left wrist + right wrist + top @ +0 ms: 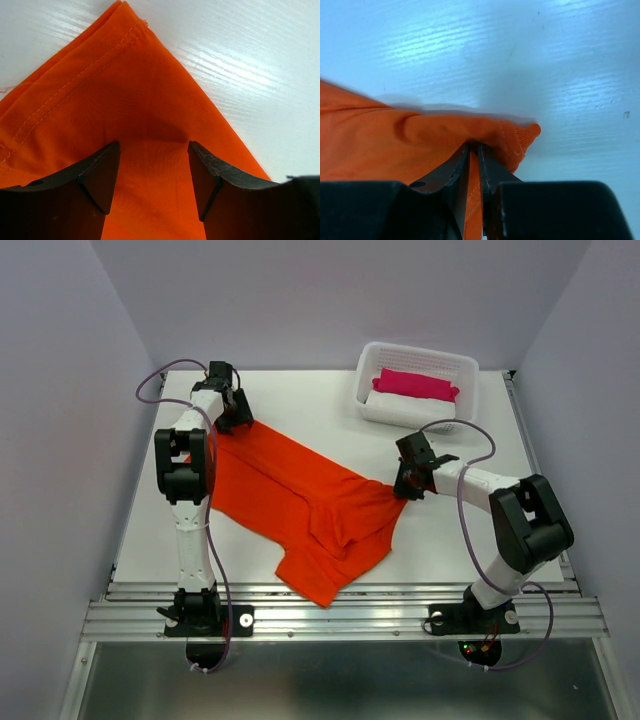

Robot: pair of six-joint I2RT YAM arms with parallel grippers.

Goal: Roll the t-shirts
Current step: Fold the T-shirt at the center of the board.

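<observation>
An orange-red t-shirt [300,500] lies spread and rumpled across the middle of the white table. My left gripper [232,412] is at its far left corner, open, fingers [100,175] standing over the hem corner cloth [130,95]. My right gripper [405,485] is at the shirt's right end, shut on a fold of cloth near the ribbed collar [525,137]; the cloth runs between its fingers [492,167].
A white perforated basket [460,410] stands at the back right and holds a rolled pink garment [415,384]. The table's metal front rail [340,615] runs along the near edge. Walls close in the left, right and back sides.
</observation>
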